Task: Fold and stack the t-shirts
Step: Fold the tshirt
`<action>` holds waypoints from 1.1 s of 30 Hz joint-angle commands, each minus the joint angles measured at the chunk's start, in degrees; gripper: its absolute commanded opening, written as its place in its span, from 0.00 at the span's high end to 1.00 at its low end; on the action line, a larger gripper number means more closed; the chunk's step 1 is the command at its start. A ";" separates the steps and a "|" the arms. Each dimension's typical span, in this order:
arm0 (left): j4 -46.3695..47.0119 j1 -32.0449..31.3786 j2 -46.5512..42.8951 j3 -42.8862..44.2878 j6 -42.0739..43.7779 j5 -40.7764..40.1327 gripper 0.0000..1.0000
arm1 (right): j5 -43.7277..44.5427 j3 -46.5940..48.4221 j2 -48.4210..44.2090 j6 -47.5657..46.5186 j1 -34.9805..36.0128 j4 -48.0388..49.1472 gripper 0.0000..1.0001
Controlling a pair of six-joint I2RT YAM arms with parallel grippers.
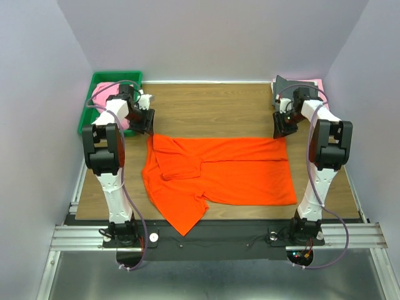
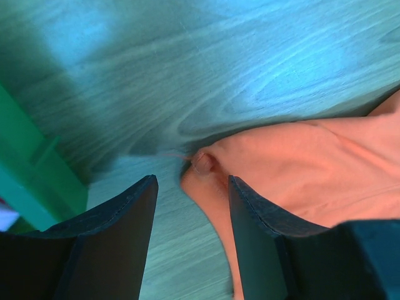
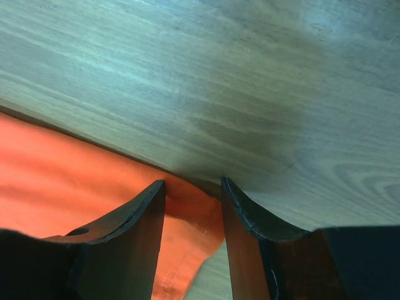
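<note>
Closest to me, the orange t-shirt (image 1: 237, 172) lies spread on the wooden table (image 1: 212, 106). One loose part of it sticks out toward the near edge on the left. It looks folded over once, with a straight edge on the far side, but it is not a neat small square yet.

At that far edge sit my two claws, one at each corner. The left claw (image 2: 192, 187) has its fingers apart. The shirt corner pokes into the gap, but nothing squeezes it. The right claw (image 3: 192, 187) also has its fingers apart, and the other corner lies flat on the table under the gap.

Farther back on the left is the green tray (image 1: 87, 112) with pink cloth (image 1: 103, 94) in it. In the far right corner a dark grey shirt (image 1: 290, 84) rests by a pink shirt (image 1: 315, 83).

I think the job is about in the middle. The orange one needs more folds and then goes on the pile. The pink cloth in the tray waits too.

I count two claws, one orange shirt, one tray, one grey shirt and one pink shirt in the corner. I cannot tell how many shirts the tray holds.
</note>
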 commanded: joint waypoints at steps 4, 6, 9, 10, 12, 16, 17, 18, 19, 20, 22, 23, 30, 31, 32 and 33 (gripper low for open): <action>0.68 0.00 -0.88 -1.04 1.93 -0.79 0.46 | 2.08 -2.29 -1.40 -2.41 0.11 1.23 0.56; 0.51 -0.09 -0.09 -0.87 2.11 -0.97 0.49 | 2.43 -2.38 -1.23 -2.76 0.11 1.31 0.59; 0.25 -0.09 1.06 -0.26 2.29 -0.71 0.55 | 2.69 -1.77 -0.61 -2.50 0.11 1.32 0.68; 0.24 -0.09 1.23 -0.25 2.29 -0.62 0.55 | 2.69 -1.77 -0.61 -2.41 0.11 1.32 0.69; 0.33 -0.09 1.59 0.19 2.20 -0.35 0.61 | 2.78 -1.59 -0.52 -2.41 0.11 1.32 0.69; 0.07 -0.09 2.20 0.80 2.37 -0.35 0.65 | 3.04 -1.59 -1.05 -2.67 0.02 1.14 0.66; 0.07 -0.09 2.20 0.71 2.64 -0.44 0.68 | 3.05 -1.59 -1.31 -2.76 0.02 1.05 0.61; 0.07 -0.09 2.20 0.71 2.73 -0.53 0.70 | 3.13 -1.50 -1.92 -2.67 0.02 1.05 0.59; -0.02 -0.09 2.12 0.80 2.90 -0.53 0.75 | 2.87 -1.33 -2.28 -2.15 -0.15 1.14 0.57; -0.11 -0.09 2.12 0.71 2.90 -0.62 0.77 | 2.52 -1.24 -2.63 -2.06 -0.24 0.97 0.57; -0.02 -0.09 2.11 0.80 3.17 -0.79 0.83 | 1.99 -0.45 -3.25 -1.27 -0.59 0.70 0.53; -0.19 -0.09 2.12 1.06 3.17 -0.88 0.89 | 1.12 -0.01 -3.42 -1.00 -1.20 0.26 0.50; -0.37 0.00 2.12 1.86 3.25 -1.49 1.00 | -3.28 2.45 -3.60 0.58 -2.79 -3.25 0.42; -0.46 0.00 1.94 1.94 3.43 -1.67 1.00 | -3.37 2.19 -3.69 0.58 -2.79 -3.43 0.42; -0.55 -0.17 1.85 1.86 3.43 -1.76 1.00 | -3.63 1.58 -3.95 0.49 -2.88 -3.60 0.42; -0.46 -0.09 1.85 2.03 3.60 -2.02 1.00 | -3.89 1.23 -4.13 0.58 -2.88 -3.69 0.42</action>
